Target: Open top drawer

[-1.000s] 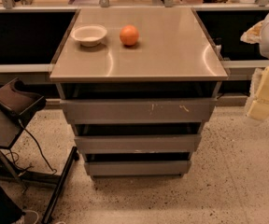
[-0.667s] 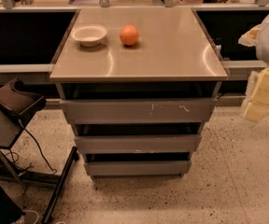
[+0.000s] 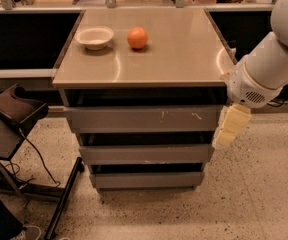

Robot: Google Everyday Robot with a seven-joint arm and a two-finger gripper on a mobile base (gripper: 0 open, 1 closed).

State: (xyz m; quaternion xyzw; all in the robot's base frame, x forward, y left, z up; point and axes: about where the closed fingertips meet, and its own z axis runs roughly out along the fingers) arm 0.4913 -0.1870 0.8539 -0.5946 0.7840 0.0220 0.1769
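Leftward and downward is where the arm [image 3: 269, 64] has travelled since the earlier frames, coming in from the right edge so that the gripper [image 3: 231, 126] now hangs just beside the right end of the top drawer [image 3: 141, 119], overlapping that corner from the near side.

From the camera view, the pale gripper points down below the white wrist housing. It is spread wide open, and it does not appear to be holding anything. The top drawer sits directly under the steel worktop [image 3: 184, 59], shut or close to it, with a dark gap along its upper edge. Its flat grey front carries a few small pale scratch marks right of centre. Below it are the middle drawer [image 3: 146, 154] and the bottom drawer [image 3: 146, 180], both narrower and also shut. On the far left part of the worktop stand a white bowl [image 3: 95, 36] and an orange [image 3: 137, 37], close together but apart. A dark stand [image 3: 16, 109] is at the left on the speckled floor.

The drawer front looks like stiff sheet metal, smooth and handleless, so a pinch on the flat face would probably slip. The best hold is likely the upper lip inside the dark gap, hooked and then pulled straight toward the near side. It should slide rigidly and with moderate weight.
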